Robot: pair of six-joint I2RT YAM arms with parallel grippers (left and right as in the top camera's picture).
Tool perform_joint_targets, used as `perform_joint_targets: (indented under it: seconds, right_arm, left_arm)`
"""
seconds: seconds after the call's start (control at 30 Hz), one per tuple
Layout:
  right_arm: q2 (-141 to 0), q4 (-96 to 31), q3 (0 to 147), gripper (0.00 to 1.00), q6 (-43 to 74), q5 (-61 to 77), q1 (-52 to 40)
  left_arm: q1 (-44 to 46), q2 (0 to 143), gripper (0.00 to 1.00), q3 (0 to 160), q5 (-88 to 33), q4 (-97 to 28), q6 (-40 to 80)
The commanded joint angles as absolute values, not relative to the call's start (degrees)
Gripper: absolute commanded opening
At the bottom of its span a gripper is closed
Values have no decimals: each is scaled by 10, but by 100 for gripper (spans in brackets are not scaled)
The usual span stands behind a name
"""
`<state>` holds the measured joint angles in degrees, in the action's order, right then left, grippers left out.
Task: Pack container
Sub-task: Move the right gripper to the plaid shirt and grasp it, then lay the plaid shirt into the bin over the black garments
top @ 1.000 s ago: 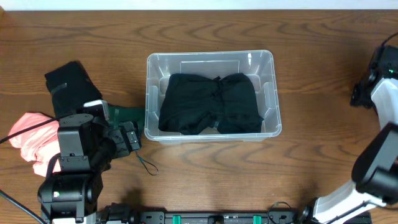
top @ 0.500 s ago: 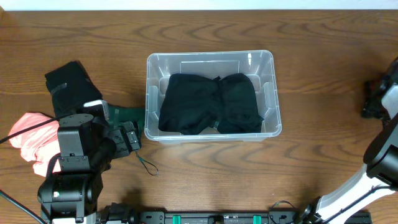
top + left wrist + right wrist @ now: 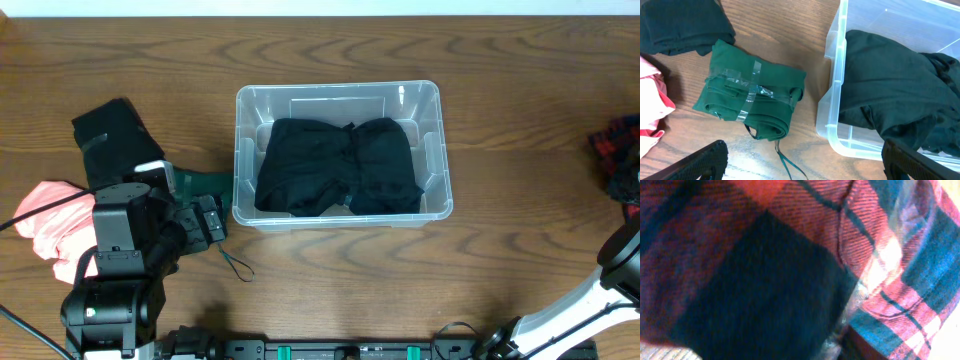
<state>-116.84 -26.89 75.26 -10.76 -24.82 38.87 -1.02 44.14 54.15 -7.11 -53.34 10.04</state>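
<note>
The container (image 3: 246,150) sits mid-frame in the overhead view with a black cloth (image 3: 338,167) inside. Just left of it lies a taped green bundle (image 3: 752,97). The left gripper (image 3: 810,167) has its fingers spread wide. A red plaid cloth (image 3: 790,255) fills the right wrist view, and I cannot tell the right gripper's state.

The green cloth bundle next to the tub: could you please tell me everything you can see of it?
The green cloth bundle is dark green fabric folded into a compact, roughly rectangular packet and bound by crossing strips of clear tape. A thin green cord trails from its lower end. It lies flat on the wooden table, with bare wood between it and the container. Its upper corner appears to meet the black cloth. In the overhead view the left arm hides most of it.
</note>
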Motion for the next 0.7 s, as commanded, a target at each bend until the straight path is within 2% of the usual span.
perform_joint_targets:
  seconds: [0.0, 0.1, 0.33, 0.53, 0.67]
  right_arm:
    - [-1176, -281, 752, 31, -97, -224, 388]
    - [-1159, -294, 752, 25, -97, -203, 370]
    - [-1032, -299, 753, 20, -97, -162, 281]
    - [-866, -298, 754, 18, -98, -117, 145]
    - [-775, -299, 754, 17, -100, -117, 11]
  left_arm:
    - [-9, 441, 98, 551, -72, -533, 89]
    - [-9, 441, 98, 551, -72, -533, 89]
    - [-9, 441, 98, 551, -72, -534, 89]
    - [-9, 441, 98, 551, -72, -533, 89]
    - [-9, 441, 98, 551, -72, -533, 89]
